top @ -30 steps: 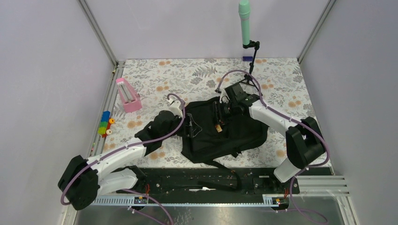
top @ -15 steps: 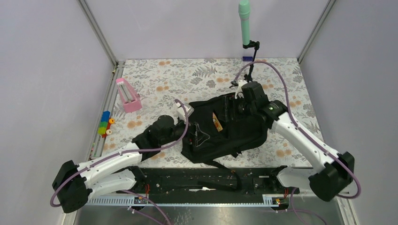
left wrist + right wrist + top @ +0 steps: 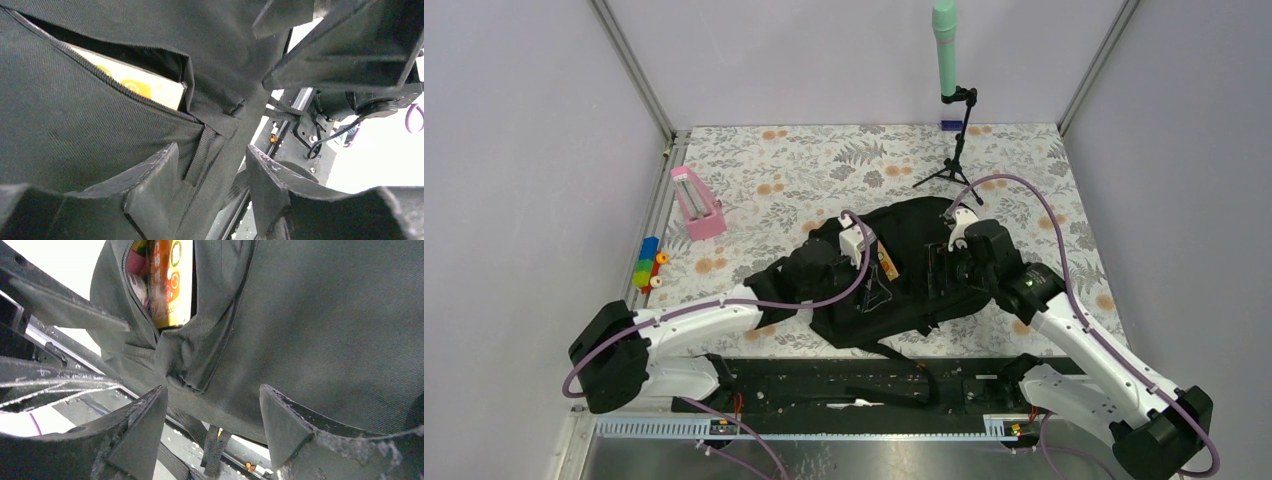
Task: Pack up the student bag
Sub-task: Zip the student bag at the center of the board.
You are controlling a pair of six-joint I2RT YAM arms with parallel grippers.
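Hovering parted and empty at the student bag (image 3: 904,300), the left gripper (image 3: 211,150) and right gripper (image 3: 212,390) could snag its open zip (image 3: 107,80) (tipping the book (image 3: 170,280) out).

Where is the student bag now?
Top view: the student bag lies in the near middle of the table, nearer than the black tripod and right of the pink rack.
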